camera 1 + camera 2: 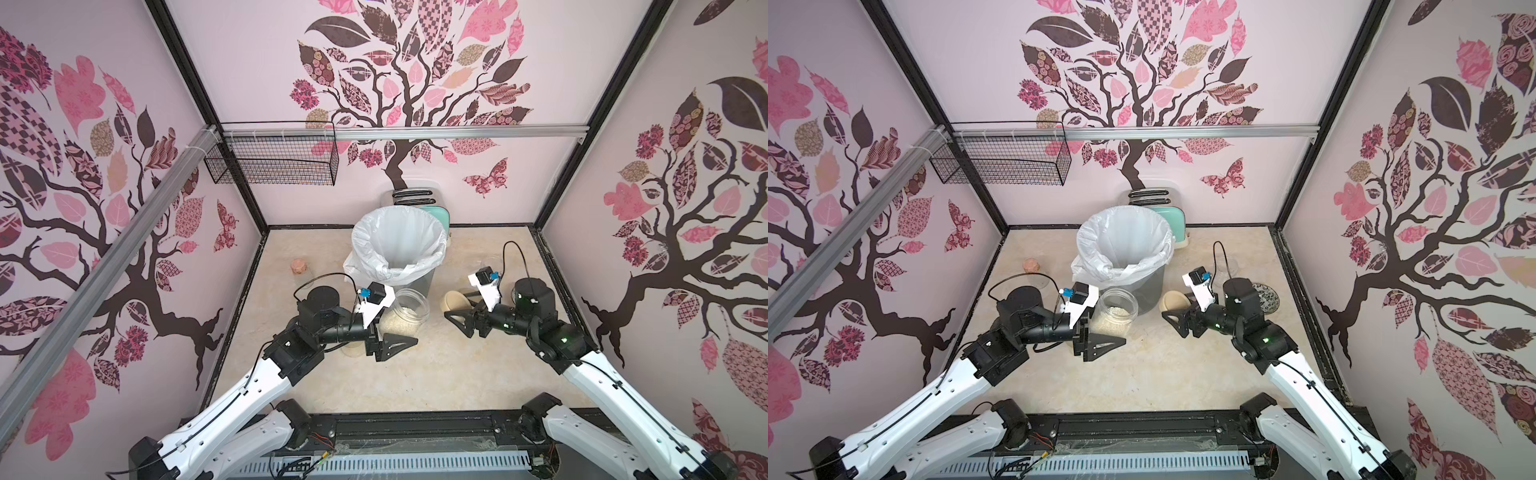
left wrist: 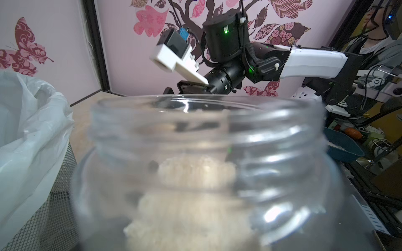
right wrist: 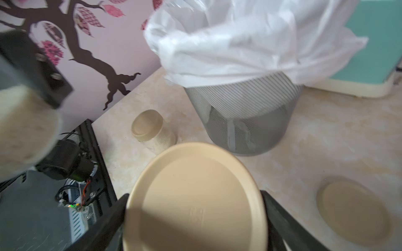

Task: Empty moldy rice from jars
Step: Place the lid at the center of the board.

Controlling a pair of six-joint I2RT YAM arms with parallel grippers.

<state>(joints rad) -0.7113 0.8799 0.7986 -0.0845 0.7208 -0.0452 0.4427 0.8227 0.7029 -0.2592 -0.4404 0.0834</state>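
Beside the bin point(image 1: 361, 243) we find left gripper point(image 1: 395, 332) clamping the open jar point(image 1: 409, 309), one finger hidden; right gripper point(image 3: 194, 198) clamping a lid point(image 3: 195, 180).

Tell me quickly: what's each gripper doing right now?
Left gripper: closed on the open jar.
Right gripper: closed on a beige lid.

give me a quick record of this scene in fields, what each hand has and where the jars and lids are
left hand: shut on open jar, beside the bin
open jar: lid off, rice inside
right hand: grips removed lid by its edges
loose lid: flat on table
closed jar: on table, lid on, pale grains inside
bin: white liner
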